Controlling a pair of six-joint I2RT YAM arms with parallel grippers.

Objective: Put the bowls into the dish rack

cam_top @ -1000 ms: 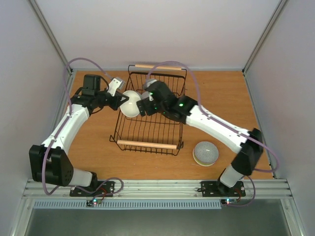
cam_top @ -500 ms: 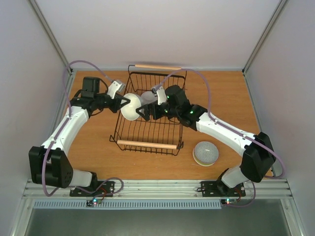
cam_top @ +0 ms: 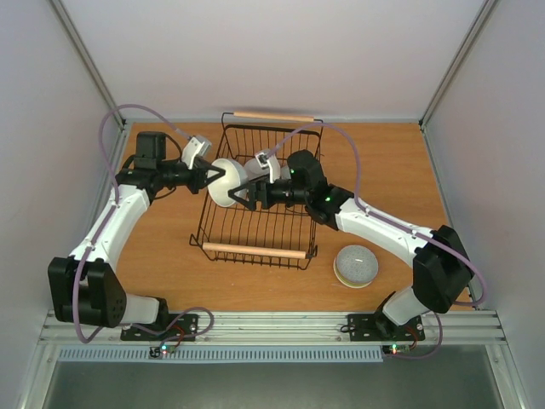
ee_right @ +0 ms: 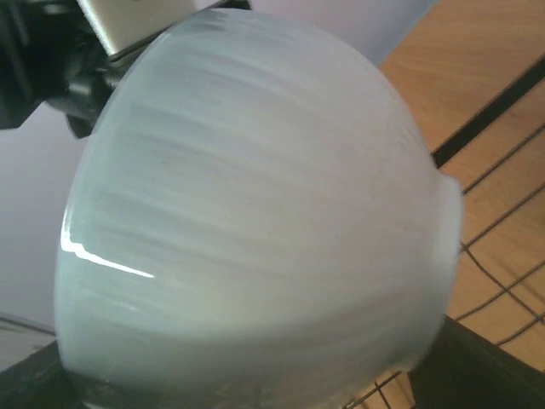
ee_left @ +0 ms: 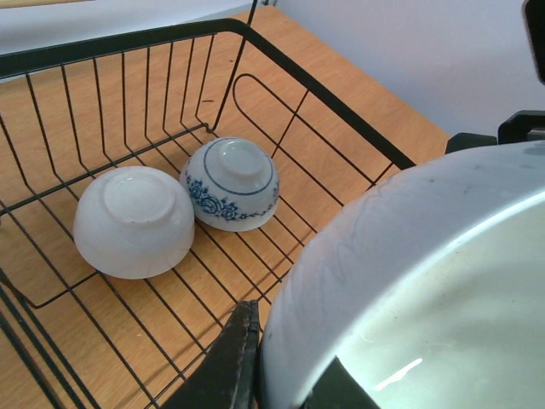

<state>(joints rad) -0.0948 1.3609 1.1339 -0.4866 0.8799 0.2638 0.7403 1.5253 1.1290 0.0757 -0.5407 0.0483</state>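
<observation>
A white bowl (cam_top: 226,183) hangs on its side above the left part of the dish rack (cam_top: 255,251). My left gripper (cam_top: 215,176) is shut on its rim, one finger (ee_left: 228,362) outside the wall and the other inside. My right gripper (cam_top: 242,196) reaches in from the right, jaws open and straddling the bowl's (ee_right: 255,213) rounded underside; contact is unclear. On the rack's floor a plain white bowl (ee_left: 132,221) and a blue-patterned bowl (ee_left: 232,183) lie upside down, side by side.
A grey bowl (cam_top: 355,262) sits upright in a yellow-green one on the table, right of the rack's near wooden handle. The rack's black wire walls (ee_left: 324,94) stand below the held bowl. The right forearm crosses over the rack's right side.
My right arm has swung round, its gripper now facing the bowl from the right with its jaws narrowing slightly. The left gripper keeps the bowl, shifted slightly up and back.
</observation>
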